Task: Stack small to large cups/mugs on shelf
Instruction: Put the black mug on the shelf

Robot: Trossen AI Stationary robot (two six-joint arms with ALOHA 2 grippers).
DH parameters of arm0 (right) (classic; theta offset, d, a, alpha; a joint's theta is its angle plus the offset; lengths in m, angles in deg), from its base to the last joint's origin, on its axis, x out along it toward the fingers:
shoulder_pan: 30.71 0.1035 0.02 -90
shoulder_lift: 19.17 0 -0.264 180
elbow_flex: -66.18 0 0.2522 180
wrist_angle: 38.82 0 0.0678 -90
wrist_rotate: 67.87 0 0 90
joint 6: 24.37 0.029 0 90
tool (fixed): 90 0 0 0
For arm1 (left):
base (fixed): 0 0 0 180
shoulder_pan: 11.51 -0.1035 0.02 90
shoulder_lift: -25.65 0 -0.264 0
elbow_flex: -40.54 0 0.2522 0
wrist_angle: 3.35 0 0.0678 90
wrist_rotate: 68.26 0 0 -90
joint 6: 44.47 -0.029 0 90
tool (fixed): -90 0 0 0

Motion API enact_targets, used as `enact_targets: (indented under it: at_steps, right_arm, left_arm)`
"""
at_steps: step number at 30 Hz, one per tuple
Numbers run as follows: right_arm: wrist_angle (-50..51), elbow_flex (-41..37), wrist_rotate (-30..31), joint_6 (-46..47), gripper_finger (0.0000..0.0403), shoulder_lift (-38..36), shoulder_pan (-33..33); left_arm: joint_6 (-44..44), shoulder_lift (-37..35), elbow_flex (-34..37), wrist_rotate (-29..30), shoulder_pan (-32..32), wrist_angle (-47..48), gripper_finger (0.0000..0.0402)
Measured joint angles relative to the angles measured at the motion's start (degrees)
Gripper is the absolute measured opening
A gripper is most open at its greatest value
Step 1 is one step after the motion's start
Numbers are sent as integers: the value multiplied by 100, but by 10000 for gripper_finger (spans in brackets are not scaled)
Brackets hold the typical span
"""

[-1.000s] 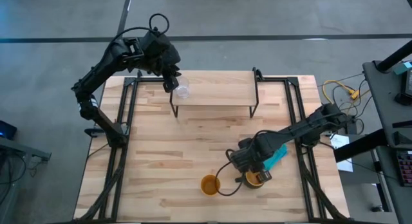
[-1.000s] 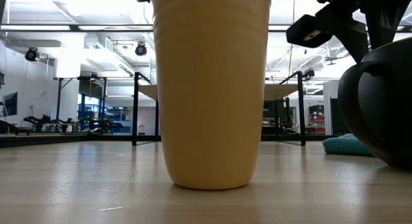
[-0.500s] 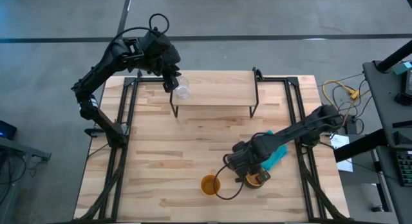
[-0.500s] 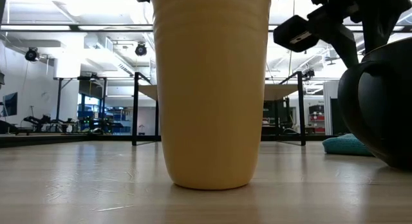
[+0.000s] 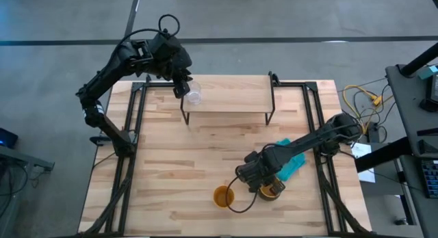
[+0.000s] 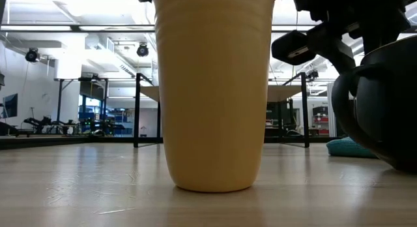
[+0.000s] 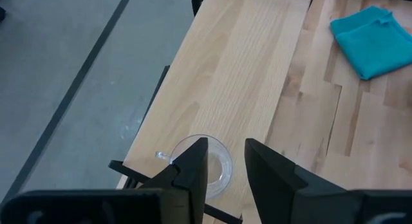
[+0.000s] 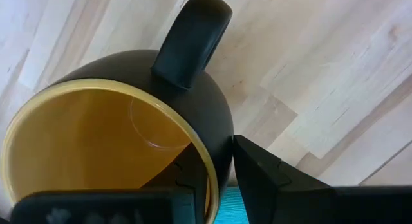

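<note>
The dark mug, yellow-orange inside, stands on the table near the near edge, its handle to one side of my right gripper, which sits over its rim. The handleless yellow-orange cup stands upright to its left and fills the low view. The small clear cup stands on the left end of the shelf. My left gripper is open above it, one finger over its mouth, the other beside its wall. My right gripper straddles the dark mug's wall beside the handle, not yet closed on it, one finger inside the mug and one finger outside, coming from above. The mug stands upright with its base on the table. My left gripper: I cannot tell whether its fingers touch the clear cup.
A teal cloth lies just beyond the dark mug, toward the table's right. A black cable of my right arm loops above the table between the yellow cup and the mug. The shelf's thin black legs stand at the far side; bare wood lies between shelf and cups.
My right gripper has moved toward the table's left and near edge, coming down onto the dark mug's rim. In the low view the mug has shifted slightly toward the yellow cup, its handle showing more.
</note>
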Motion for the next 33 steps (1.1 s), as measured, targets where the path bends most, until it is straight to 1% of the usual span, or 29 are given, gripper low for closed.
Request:
enact_targets:
  at_steps: [6,9,11,12,19,24,28,33]
  right_arm:
    - [-3,0,16,223,61,0,0]
    - [-8,-9,60,371,40,2,-1]
    - [20,-17,-9,433,21,15,3]
    - [6,-17,-44,431,18,15,5]
    - [55,-15,26,705,15,-1,-7]
    - [172,17,504,1132,14,-144,-17]
    - [579,326,990,1368,14,-216,-79]
    - [920,915,1089,1678,14,-232,-306]
  left_arm:
    - [0,0,0,-1,0,1,89]
    - [0,0,0,-2,0,0,89]
    - [0,0,0,0,0,0,89]
    - [0,0,0,0,0,0,89]
    - [0,0,0,0,0,0,89]
    - [0,0,0,0,0,0,89]
    - [0,0,17,0,-2,0,89]
    - [4,2,55,0,-2,-1,89]
